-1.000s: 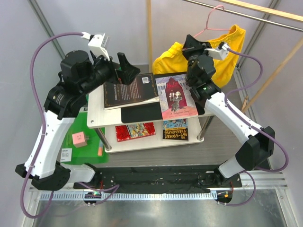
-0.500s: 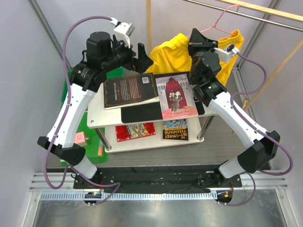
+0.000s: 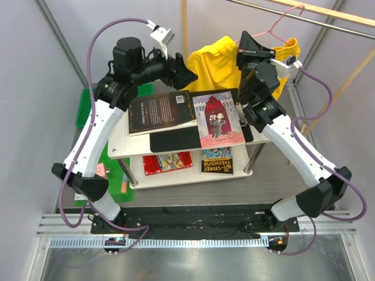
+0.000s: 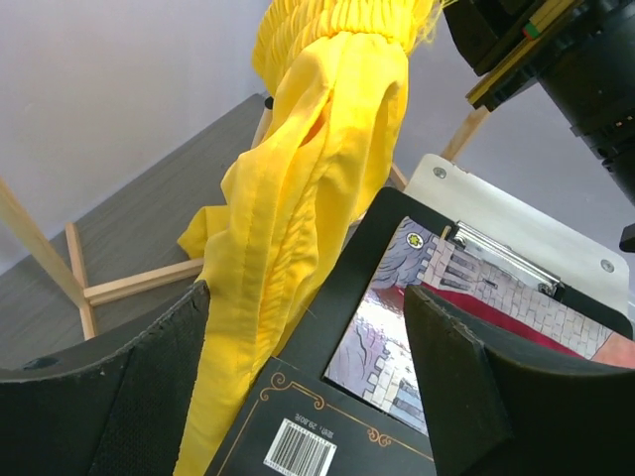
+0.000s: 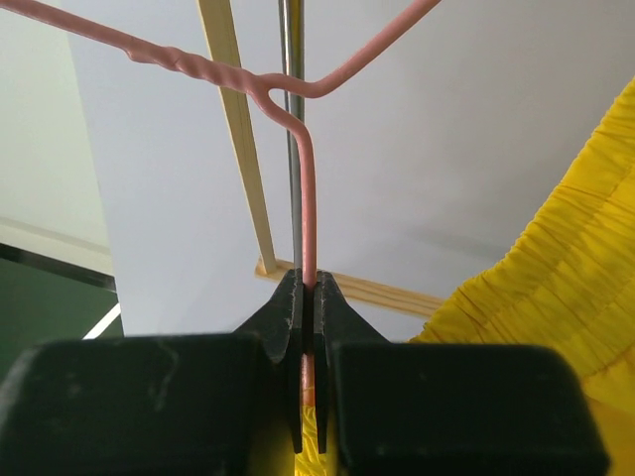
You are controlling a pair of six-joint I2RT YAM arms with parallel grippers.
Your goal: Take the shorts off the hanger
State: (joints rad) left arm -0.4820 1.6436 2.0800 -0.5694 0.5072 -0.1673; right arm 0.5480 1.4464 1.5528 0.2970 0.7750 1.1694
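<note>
The yellow shorts (image 3: pixel 218 61) hang bunched from the pink wire hanger (image 3: pixel 280 26), above the back of the book shelf. My right gripper (image 5: pixel 309 290) is shut on the hanger's wire (image 5: pixel 308 188) just below its twisted neck, with the gathered waistband (image 5: pixel 556 297) to its right. My left gripper (image 4: pixel 308 337) is open, level with the hanging leg of the shorts (image 4: pixel 298 198). That fabric lies between the fingers, close against the left finger (image 4: pixel 119 387). From above, the left gripper (image 3: pixel 186 71) sits at the shorts' left edge and the right gripper (image 3: pixel 246 44) at their top.
A white two-level shelf (image 3: pixel 126 146) carries a black book (image 3: pixel 161 111) and a red illustrated book (image 3: pixel 218 120), both right under my left fingers. A metal rail (image 3: pixel 310 21) and wooden rack bars (image 3: pixel 337 10) run behind. A green bin (image 3: pixel 85 105) stands at the left.
My left arm has swung up and to the right, from over the black book to the shorts' left edge. The right arm has lifted the hanger slightly.
</note>
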